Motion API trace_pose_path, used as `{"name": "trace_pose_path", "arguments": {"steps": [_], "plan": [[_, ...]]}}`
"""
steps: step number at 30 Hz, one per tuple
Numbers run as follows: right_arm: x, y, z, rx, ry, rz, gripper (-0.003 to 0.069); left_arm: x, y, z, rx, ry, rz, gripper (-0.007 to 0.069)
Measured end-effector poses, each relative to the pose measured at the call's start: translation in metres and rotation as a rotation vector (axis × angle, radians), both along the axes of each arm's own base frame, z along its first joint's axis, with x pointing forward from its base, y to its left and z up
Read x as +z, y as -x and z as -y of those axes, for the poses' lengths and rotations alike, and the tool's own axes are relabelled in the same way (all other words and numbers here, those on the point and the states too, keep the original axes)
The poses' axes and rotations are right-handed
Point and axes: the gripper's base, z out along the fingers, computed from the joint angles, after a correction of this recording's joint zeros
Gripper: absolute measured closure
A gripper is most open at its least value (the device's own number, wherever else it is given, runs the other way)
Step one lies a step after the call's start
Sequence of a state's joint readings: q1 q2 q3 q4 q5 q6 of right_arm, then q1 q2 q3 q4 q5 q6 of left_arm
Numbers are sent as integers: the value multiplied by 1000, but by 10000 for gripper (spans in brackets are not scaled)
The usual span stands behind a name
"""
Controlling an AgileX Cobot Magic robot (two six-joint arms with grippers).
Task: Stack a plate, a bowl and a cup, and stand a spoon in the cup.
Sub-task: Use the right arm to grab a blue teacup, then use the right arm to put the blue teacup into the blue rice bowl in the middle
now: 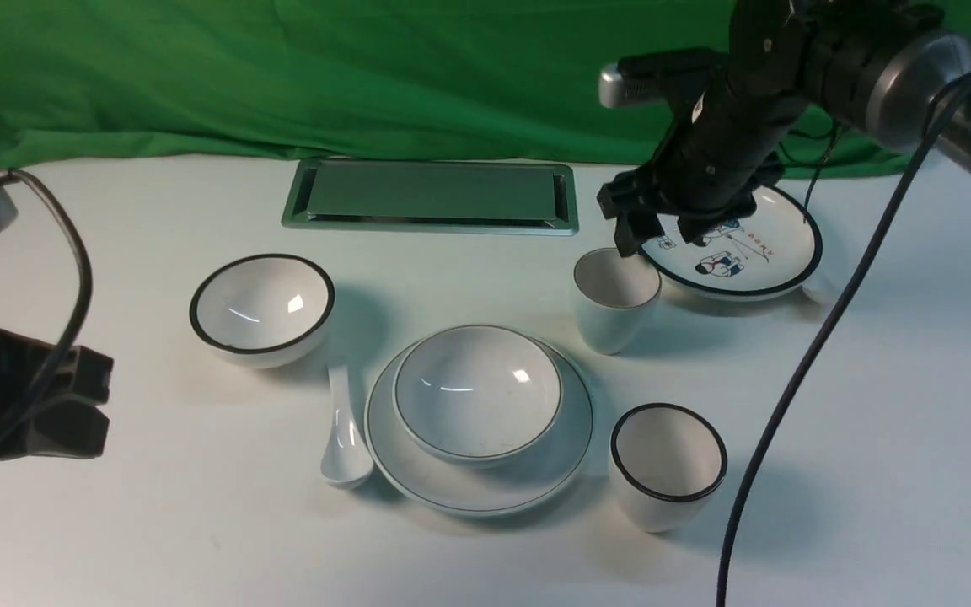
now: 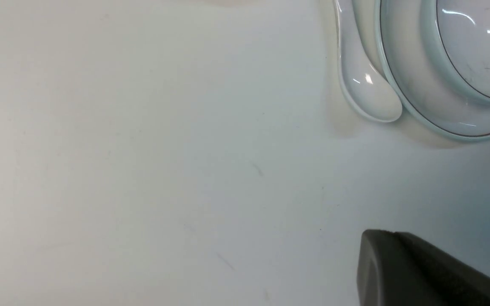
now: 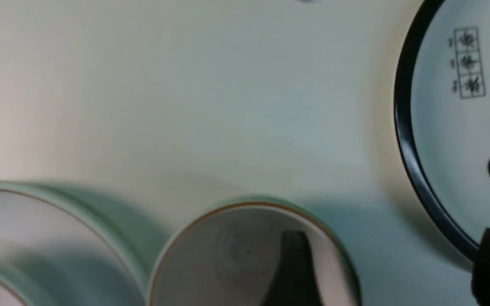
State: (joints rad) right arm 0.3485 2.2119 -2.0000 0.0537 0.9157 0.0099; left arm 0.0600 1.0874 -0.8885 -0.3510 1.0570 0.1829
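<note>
Already stacked: the bowl [image 1: 477, 392] sits centred in the plate [image 1: 571, 438] at the middle of the counter [image 1: 157, 523], so the base of the stack looks ready.
Cup: the cup [image 1: 616, 299] stands upright on the counter, behind and to the right of the stack and just beside the cartoon plate [image 1: 785, 253]; it is not yet on the bowl.
Right fingers: the right fingers [image 1: 629, 236] are spread wide and grip nothing. One hangs above the cup's mouth, the other outside its wall, over the cartoon plate's rim.
Why that pose: straddling the wall from above probably sets up a pinch on the rim, a sensible hold for a cup with no handle.
Spoon: the spoon [image 1: 342, 430] lies flat on the counter with its scoop close against the plate's left edge. It likely waits there because the cup must be seated first.
Left fingers: the left fingers [image 1: 89, 379] are closed and empty, raised above the counter's left edge and well apart from the spoon, probably on standby for it.
Look-alikes: the black-rimmed bowl [image 1: 262, 303] and black-rimmed cup [image 1: 668, 464] stand clear of the stack.
Hard to tell: the right wrist view is blurred and cuts off the cup's lower part, so I cannot tell how far the inner finger is above the rim.
Cut off: the arm hides part of the cartoon plate. The left wrist view shows only a dark finger corner, and its frame edge crops the plate, the bowl and the spoon's handle.
</note>
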Motion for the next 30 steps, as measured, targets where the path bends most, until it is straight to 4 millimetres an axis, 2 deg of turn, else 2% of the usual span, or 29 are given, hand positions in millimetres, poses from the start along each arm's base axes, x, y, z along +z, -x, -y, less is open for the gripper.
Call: {"name": "trace_pose_path", "arguments": {"steps": [4, 6, 7, 9, 10, 11, 12, 14, 15, 16, 18, 20, 22, 24, 25, 27, 30], "plan": [[-25, -3, -4, -6, -19, -69, 118, 0, 0, 0, 0, 0, -1, 619], [-35, -4, -6, -9, -32, -98, 179, 0, 0, 0, 0, 0, -1, 619], [-38, -4, -7, -10, -34, -106, 242, 0, 0, 0, 0, 0, -1, 619], [-39, -4, -7, -10, -34, -113, 422, 0, 0, 0, -1, -1, -2, 619], [-39, -4, -7, -10, -34, -114, 442, 0, 0, 0, -1, -2, -2, 619], [-34, -4, -7, -9, -36, -109, 552, 0, 0, 0, -1, -2, -3, 619], [-26, -5, -5, -11, -43, -98, 570, 0, 0, 0, -2, -1, -5, 619], [-19, -5, -5, -9, -44, -92, 570, 0, 1, 0, -2, -2, -6, 619], [-1, -3, -4, -5, -50, -77, 569, 0, 1, 0, -3, -1, -7, 619], [5, -2, -4, -3, -52, -71, 569, 0, 1, 0, -3, -2, -7, 619], [34, 6, -5, 9, -71, -47, 569, 0, 1, 0, -3, -2, -7, 619], [61, 22, -16, 64, -90, -27, 569, 0, 1, 0, -2, -2, -6, 619], [70, 33, -28, 115, -90, -32, 569, 0, 0, 0, -1, -3, -2, 619], [69, 47, -53, 197, -76, -54, 569, 0, -1, 0, 3, -4, 10, 619], [69, 49, -56, 203, -76, -54, 569, 0, -1, -1, 4, -5, 11, 619], [53, 62, -87, 293, -58, -88, 569, 1, -2, -1, 6, -6, 18, 619], [28, 71, -113, 353, -35, -140, 569, 1, -2, -1, 6, -8, 19, 619]]}}
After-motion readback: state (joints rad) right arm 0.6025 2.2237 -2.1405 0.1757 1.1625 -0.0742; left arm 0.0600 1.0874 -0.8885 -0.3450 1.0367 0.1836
